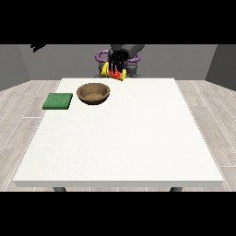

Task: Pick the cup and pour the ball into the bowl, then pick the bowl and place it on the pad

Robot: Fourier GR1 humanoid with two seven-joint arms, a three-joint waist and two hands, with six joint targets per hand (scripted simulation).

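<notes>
We can make out two black hands, one only in part at the top left, the other raised at the far edge of the white surface (124,138), its fingers curled down around a red and yellow cup (115,72) that lies tilted on its side in the air. We see the brown wooden bowl (93,93) resting on the surface just near and left of the cup. Farther left lies the green pad (58,101), flat, apart from the bowl. We cannot spot the ball.
</notes>
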